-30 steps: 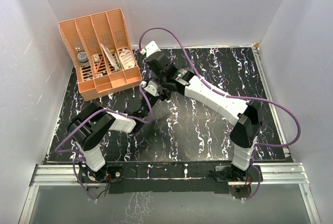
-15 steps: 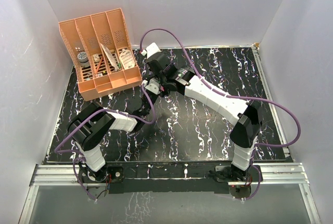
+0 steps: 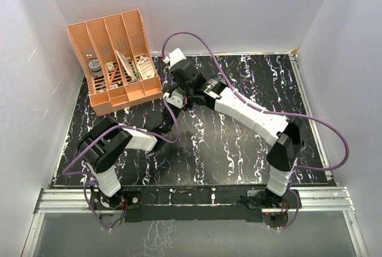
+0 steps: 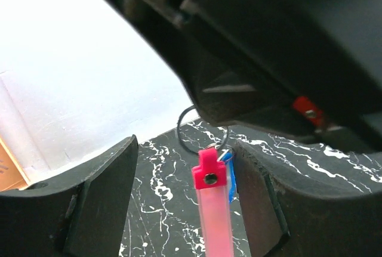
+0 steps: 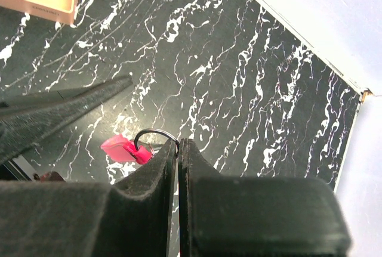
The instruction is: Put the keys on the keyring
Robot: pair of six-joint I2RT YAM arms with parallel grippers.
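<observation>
Black tabletop (image 3: 239,149) veined with white lies inside a white-walled booth, with an orange divided rack (image 3: 116,60) at its far left. Near the rack's right corner the two arms meet above the surface. The right gripper (image 5: 178,145) is pressed closed on the thin wire loop at the head of the red-pink keyring (image 4: 213,209), and a blue key (image 4: 231,179) sits against that head. The left gripper (image 4: 185,149) stands wide, one finger on either side of the keyring, gripping nothing.
</observation>
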